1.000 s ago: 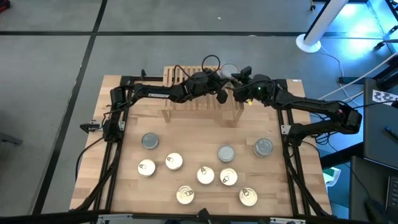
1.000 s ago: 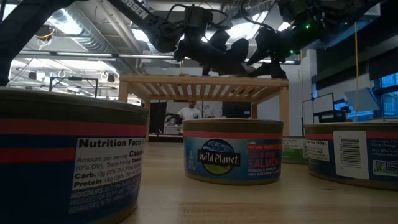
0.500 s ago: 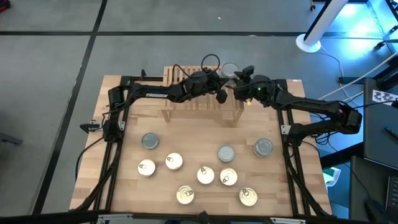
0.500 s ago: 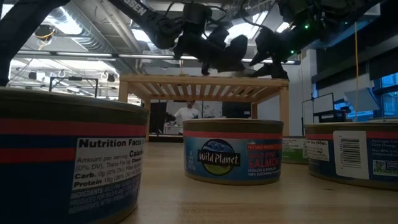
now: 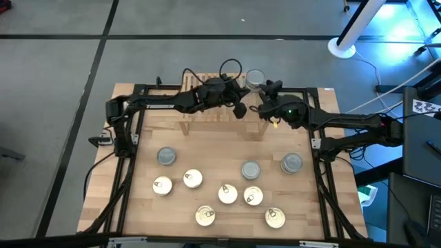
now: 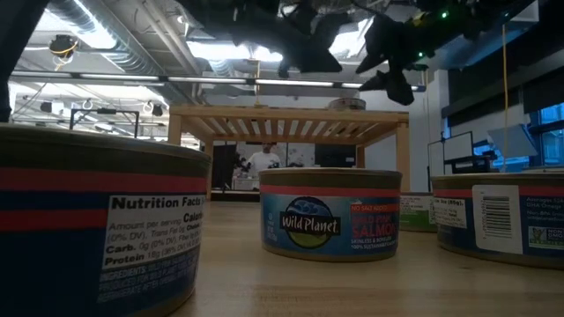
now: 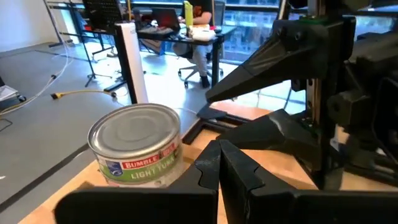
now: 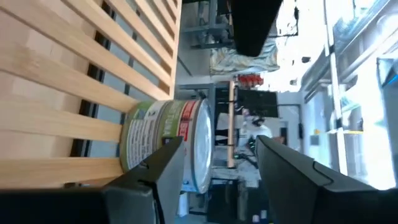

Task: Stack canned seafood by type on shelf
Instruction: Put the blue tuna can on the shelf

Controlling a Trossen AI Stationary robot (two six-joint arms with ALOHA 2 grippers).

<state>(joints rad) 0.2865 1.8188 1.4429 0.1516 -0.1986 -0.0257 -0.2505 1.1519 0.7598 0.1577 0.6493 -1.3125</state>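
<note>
High view: both arms are meeting above the shelf, partly hiding its slats.
Left gripper: fingers are pressing together, holding nothing; it is hovering just above the shelf.
Right gripper: jaws are standing apart, empty, facing the can.
Silver-lidded can: sitting upright on the shelf's far right corner, just ahead of both grippers, touching neither.
Loose cans: nine are lying on the table well behind the grippers.
Low view: near cans are cropping the scene; the shelved can is showing only as a sliver.
</note>
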